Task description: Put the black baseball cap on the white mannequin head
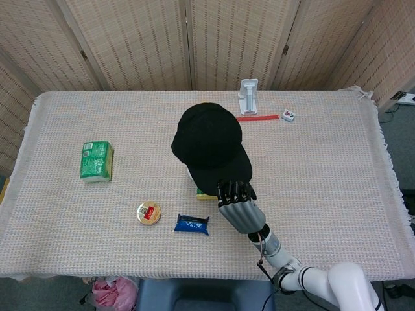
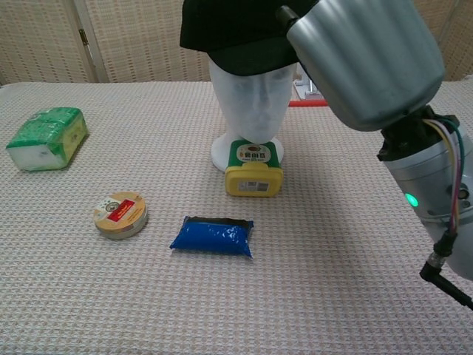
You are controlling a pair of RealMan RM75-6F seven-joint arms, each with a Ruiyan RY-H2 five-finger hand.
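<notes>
The black baseball cap [image 1: 209,144] is held over the top of the white mannequin head [image 2: 253,100] at the table's middle, its brim pointing toward me. In the chest view the cap [image 2: 235,29] covers the forehead down to just above the eyes. My right hand [image 1: 237,201] grips the brim's front edge, fingers curled over it; in the chest view this hand [image 2: 362,63] looms large just right of the face. From above the cap hides nearly all of the mannequin head. My left hand appears in neither view.
A yellow tub [image 2: 253,169] stands right against the mannequin's base. In front lie a blue packet [image 1: 192,224] and a round tin [image 1: 148,213]. A green pack [image 1: 96,161] is at the left. Behind are a white stand [image 1: 248,96], a red stick [image 1: 257,118] and a small tile [image 1: 288,116].
</notes>
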